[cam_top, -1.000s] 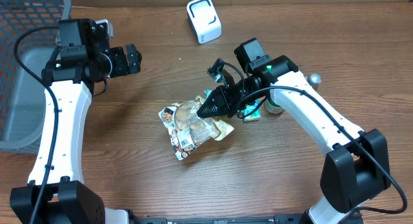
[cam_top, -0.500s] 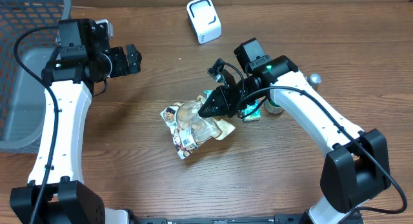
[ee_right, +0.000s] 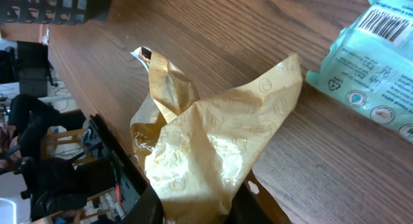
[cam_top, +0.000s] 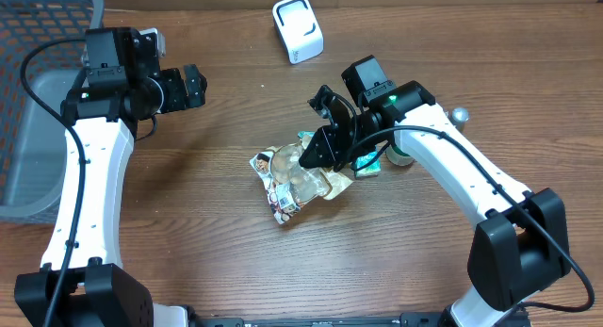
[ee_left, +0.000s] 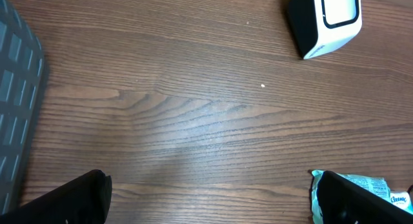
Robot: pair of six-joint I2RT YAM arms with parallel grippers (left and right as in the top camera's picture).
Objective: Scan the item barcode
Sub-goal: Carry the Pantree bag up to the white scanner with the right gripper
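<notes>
The item is a crinkled snack bag [cam_top: 294, 179], yellowish and clear with printed pictures, in the middle of the table. My right gripper [cam_top: 317, 154] is shut on the bag's upper right edge. In the right wrist view the bag [ee_right: 213, 143] bunches up between the two dark fingers of the right gripper [ee_right: 197, 208]. The white scanner [cam_top: 298, 28] stands at the back of the table, apart from the bag. My left gripper [cam_top: 193, 85] hovers open at the upper left, with bare wood between the fingers of the left gripper [ee_left: 213, 204]. The scanner [ee_left: 324, 20] is at the top right of its view.
A teal tissue pack [cam_top: 370, 164] lies just right of the bag, its barcode [ee_right: 387, 20] facing up. A grey mesh basket [cam_top: 38, 101] stands at the left edge. A small silver knob [cam_top: 459, 113] sits at the right.
My right gripper has tilted and pulled the bag a short way right, and the bag now looks more bunched. The left arm has not moved.
</notes>
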